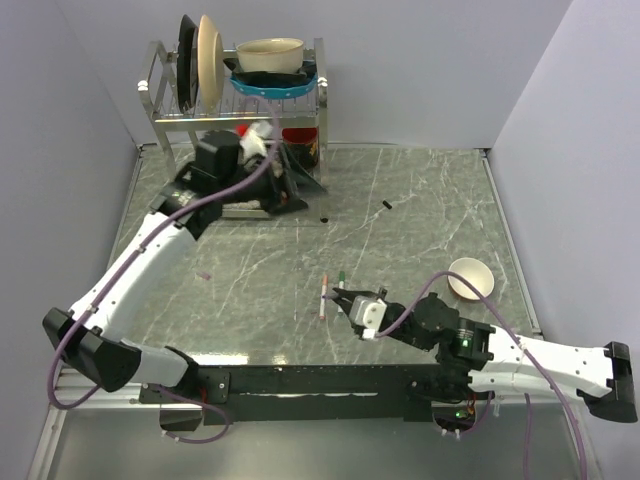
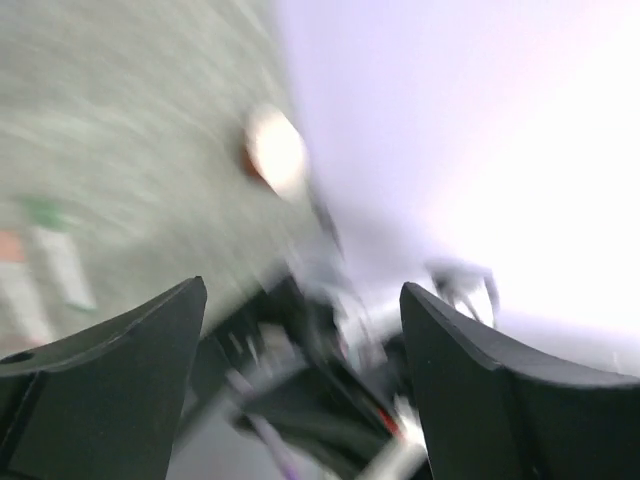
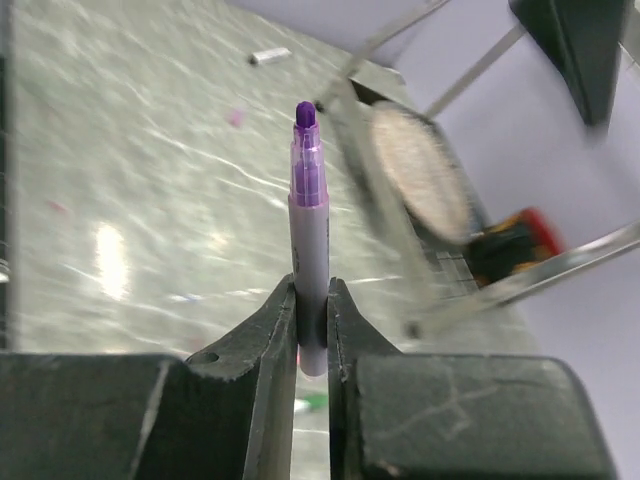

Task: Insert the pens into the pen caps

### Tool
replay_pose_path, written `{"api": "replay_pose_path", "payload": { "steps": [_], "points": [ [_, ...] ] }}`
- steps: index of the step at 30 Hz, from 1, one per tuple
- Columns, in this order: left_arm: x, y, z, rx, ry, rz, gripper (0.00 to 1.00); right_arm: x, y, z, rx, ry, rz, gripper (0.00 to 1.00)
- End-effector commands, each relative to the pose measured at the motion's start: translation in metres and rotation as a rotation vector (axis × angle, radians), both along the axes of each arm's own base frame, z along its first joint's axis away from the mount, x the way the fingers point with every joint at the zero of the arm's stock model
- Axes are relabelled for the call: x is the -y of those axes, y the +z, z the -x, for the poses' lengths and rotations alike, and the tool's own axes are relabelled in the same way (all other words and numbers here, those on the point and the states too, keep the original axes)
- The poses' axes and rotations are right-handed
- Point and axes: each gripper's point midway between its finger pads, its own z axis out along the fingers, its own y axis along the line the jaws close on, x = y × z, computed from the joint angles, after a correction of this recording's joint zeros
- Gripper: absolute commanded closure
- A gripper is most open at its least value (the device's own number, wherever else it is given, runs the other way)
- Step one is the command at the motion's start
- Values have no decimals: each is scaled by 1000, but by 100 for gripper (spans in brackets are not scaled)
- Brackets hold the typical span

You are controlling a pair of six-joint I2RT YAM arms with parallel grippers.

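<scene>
- Purple-tipped pen [image 3: 308,230] is clamped in the right claw [image 3: 311,320], gripped low on the barrel with the bare tip sticking out, over the near middle of the table [image 1: 420,200].
- Left claw [image 2: 300,340] is wide open with nothing in it.
- Doing it well, I reckon: line the tip dead straight with a cap and push along the barrel's axis — no sideways wobble.
- Right wrist view gives tip colour and grip. The top view shows two more pens [image 1: 323,297] lying just beside that claw, and what look like small dark caps [image 1: 387,205] farther off. Left wrist view — mostly blur.
</scene>
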Motion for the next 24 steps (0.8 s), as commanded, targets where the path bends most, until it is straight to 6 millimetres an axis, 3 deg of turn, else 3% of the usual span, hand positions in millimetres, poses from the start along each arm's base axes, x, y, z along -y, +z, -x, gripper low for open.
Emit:
{"api": "replay_pose_path", "payload": {
  "steps": [1, 4, 5, 6, 8, 10, 11, 16, 24],
  "points": [
    [-92, -35, -66, -26, 492, -211, 19, 1, 45, 17, -240, 42, -368, 100],
    [-152, -82, -84, -170, 728, -302, 20, 9, 53, 13, -359, -6, -465, 100],
    [-168, -109, -79, -236, 769, -363, 22, 12, 51, 11, -393, -29, -472, 100],
    [-202, -124, -83, -287, 914, -415, 23, 13, 52, 9, -424, -50, -492, 100],
    [-232, -162, -68, -407, 1026, -502, 26, 15, 54, 6, -506, -83, -536, 100],
    [-262, -186, -63, -479, 1154, -541, 28, 14, 59, 4, -571, -104, -575, 100],
    [-269, -205, -55, -533, 1179, -575, 32, 14, 60, 3, -593, -118, -589, 100],
    [-295, -254, -43, -696, 1272, -692, 39, 4, 62, 5, -737, -118, -642, 100],
    [-305, -293, -39, -802, 1273, -843, 44, 2, 53, -1, -765, -161, -639, 100]
  ]
}}
